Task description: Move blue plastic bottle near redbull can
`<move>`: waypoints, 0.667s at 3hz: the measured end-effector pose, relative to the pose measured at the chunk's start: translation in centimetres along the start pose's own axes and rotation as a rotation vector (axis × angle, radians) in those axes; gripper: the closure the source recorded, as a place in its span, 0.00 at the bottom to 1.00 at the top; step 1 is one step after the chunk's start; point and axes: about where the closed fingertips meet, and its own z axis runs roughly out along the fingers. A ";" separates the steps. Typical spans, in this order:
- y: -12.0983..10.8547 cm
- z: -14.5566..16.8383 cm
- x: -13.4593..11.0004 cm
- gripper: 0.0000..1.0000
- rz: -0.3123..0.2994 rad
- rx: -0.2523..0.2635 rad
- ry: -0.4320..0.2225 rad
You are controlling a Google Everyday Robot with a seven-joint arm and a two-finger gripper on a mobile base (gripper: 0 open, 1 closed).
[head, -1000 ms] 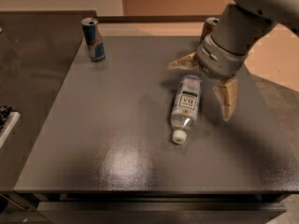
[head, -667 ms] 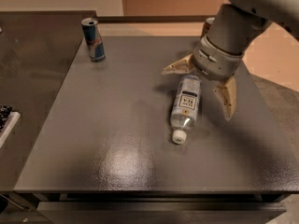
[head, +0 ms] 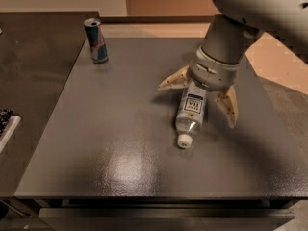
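The blue plastic bottle [head: 190, 113] lies on its side on the dark grey table [head: 120, 143], white cap toward the front, pale label with a dark square logo facing up. My gripper [head: 197, 98] hangs over the bottle's far end, open, with one tan finger [head: 172, 81] to the bottle's left and the other finger [head: 229, 107] to its right; neither clearly touches it. The redbull can [head: 96, 41], blue and silver, stands upright at the table's far left corner, well away from the bottle.
A darker counter [head: 33, 66] adjoins the table on the left, with a white-edged object [head: 6, 126] at its left border. The table's front edge runs along the bottom; beige floor lies behind and to the right.
The arm and gripper have shifted slightly left and lower over the bottle. The bottle and the can have not moved.
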 end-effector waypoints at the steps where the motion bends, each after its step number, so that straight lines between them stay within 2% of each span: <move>1: 0.0 0.7 -0.5 0.00 -0.039 -0.020 -0.008; 2: 0.0 1.0 -0.5 0.18 -0.052 -0.047 -0.008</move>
